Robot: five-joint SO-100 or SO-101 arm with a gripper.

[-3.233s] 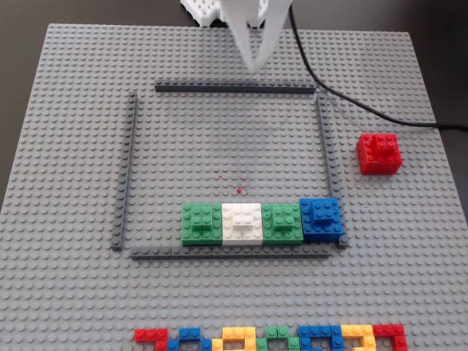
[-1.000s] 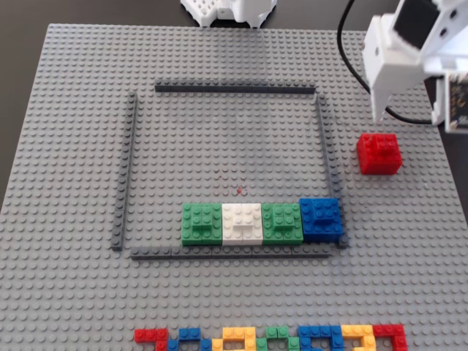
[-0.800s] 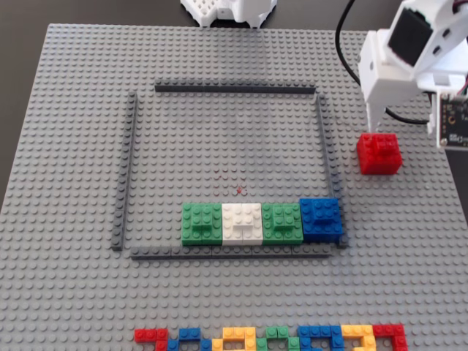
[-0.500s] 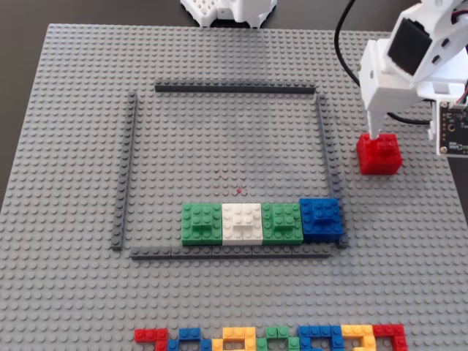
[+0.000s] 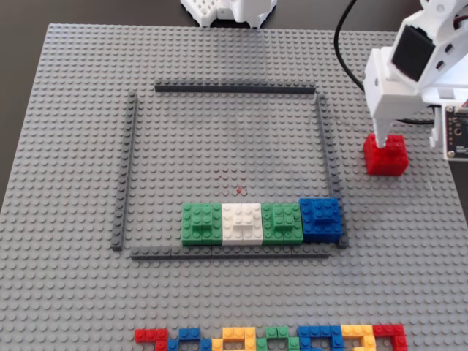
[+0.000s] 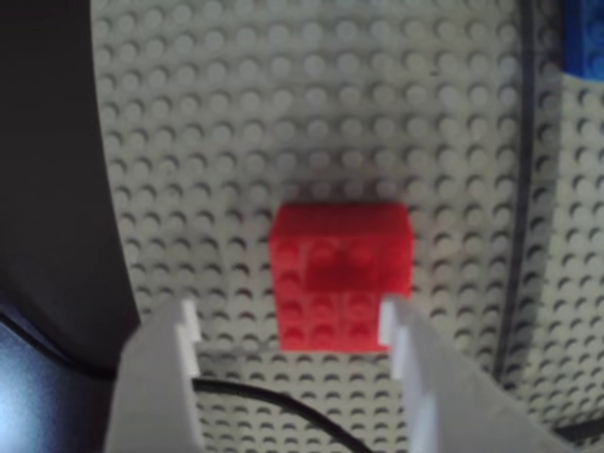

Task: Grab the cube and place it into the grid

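You are looking at a red cube (image 5: 385, 154) built of studded bricks, with a smaller raised block on its top face; it is sitting on the grey studded baseplate (image 5: 73, 110), to the right of the grid frame in the fixed view and just outside the frame's right rail (image 5: 325, 146). In the wrist view the red cube (image 6: 342, 276) is showing its studded top, slightly blurred, with the raised block near the middle. Your gripper (image 5: 381, 139) is hanging directly over the cube, its white tip touching or nearly touching the raised block in the fixed view. In the wrist view the gripper (image 6: 293, 326) is standing released, its two white fingers (image 6: 181, 340) spread wide; the right finger is overlapping the cube's lower right corner while the left one is sitting clear of the cube, so nothing is being grasped. The grid frame is lying as four dark rails, with the top rail (image 5: 234, 88) and left rail (image 5: 126, 168) leaving gaps at the corners. Along the frame's bottom edge a row is filling up: a green brick (image 5: 202, 223), a white brick (image 5: 242, 222), a second green brick (image 5: 282, 221) and a blue brick (image 5: 320, 218), touching side by side. Above that row the frame's interior is lying as open studded plate. A strip of mixed coloured bricks (image 5: 270, 338) is running along the plate's near edge, well apart from the cube.
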